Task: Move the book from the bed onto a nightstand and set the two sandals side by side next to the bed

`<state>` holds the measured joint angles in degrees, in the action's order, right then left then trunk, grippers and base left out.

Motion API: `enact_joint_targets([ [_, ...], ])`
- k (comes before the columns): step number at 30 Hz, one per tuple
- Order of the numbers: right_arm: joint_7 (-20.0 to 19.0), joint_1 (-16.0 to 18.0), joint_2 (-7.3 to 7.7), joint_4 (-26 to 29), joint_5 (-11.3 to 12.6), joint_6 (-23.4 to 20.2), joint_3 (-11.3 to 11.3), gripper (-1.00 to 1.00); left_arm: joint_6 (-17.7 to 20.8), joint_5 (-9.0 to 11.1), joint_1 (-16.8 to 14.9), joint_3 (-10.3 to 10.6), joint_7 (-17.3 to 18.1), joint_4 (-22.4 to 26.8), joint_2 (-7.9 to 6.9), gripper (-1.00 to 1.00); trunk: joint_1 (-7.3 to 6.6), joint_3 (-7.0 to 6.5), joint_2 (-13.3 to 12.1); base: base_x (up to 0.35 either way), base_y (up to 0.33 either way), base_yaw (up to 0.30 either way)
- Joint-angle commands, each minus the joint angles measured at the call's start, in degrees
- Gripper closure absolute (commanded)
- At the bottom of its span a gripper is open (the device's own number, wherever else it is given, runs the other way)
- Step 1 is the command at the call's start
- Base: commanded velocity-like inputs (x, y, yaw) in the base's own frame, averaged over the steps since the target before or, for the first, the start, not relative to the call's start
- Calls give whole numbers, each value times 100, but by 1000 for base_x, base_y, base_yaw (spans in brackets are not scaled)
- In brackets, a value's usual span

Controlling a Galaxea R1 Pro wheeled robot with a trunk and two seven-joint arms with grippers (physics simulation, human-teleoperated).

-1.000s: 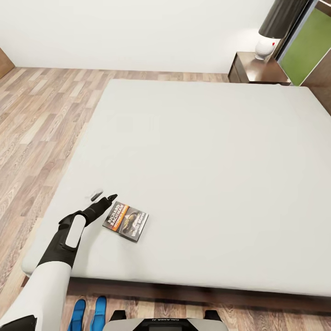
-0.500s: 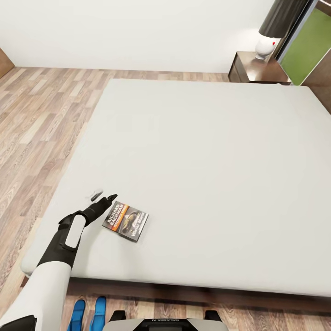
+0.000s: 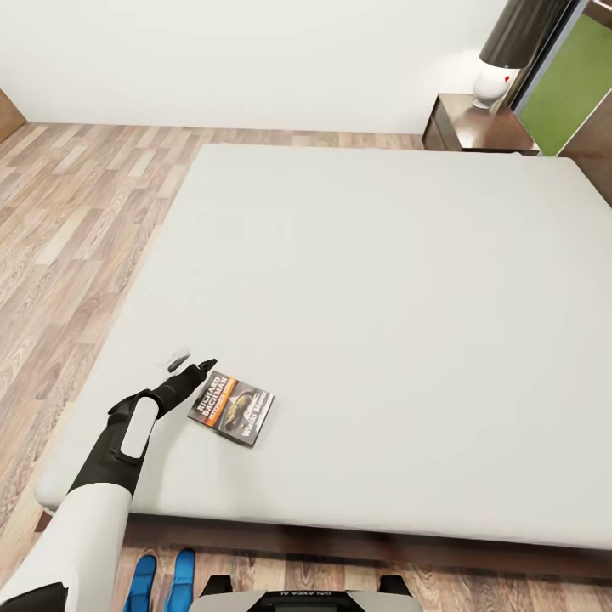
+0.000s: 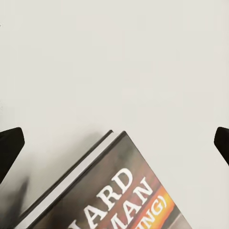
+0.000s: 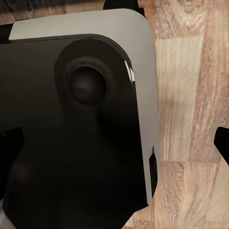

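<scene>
We find nothing moved over the last second — left hand [image 3: 192, 366] hovers with jaws apart at the book's [image 3: 231, 410] far-left corner, no grip taken. Sandals [image 3: 161, 581] lie paired on the floor by the bed [image 3: 382, 280]. Nightstand [image 3: 476, 126] stands far right. Right hand [image 5: 114, 143] looks open — fingertips spread over the robot's base.

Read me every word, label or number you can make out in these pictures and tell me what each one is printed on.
"RICHARD BACHMAN": white letters on the dark paperback book lying on the pale grey-white mattress.
"ARD", "MAN", "ING)": cut-off pieces of the same cover in the left wrist view.
Smaller white print lower on the cover: too small to read.
Mirrored lettering on the robot's grey base: too blurred to read.
</scene>
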<state>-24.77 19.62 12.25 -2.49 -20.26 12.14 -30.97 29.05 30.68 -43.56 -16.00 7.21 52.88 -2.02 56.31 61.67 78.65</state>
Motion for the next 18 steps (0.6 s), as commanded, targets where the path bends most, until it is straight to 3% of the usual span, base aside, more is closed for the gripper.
enact_joint_targets([
  [1,-2,7,6,-24,-52,39,-49,-100,39,17,-3,-19,18,3,2,-100,0,3,2,0,0,0],
  [10,-2,7,7,-24,-52,36,-48,-100,39,17,-3,-18,18,3,1,-100,0,3,2,0,0,0],
  [18,-2,7,7,-24,-55,37,-46,-100,39,19,-3,-19,18,3,1,-100,110,93,203,0,0,0],
])
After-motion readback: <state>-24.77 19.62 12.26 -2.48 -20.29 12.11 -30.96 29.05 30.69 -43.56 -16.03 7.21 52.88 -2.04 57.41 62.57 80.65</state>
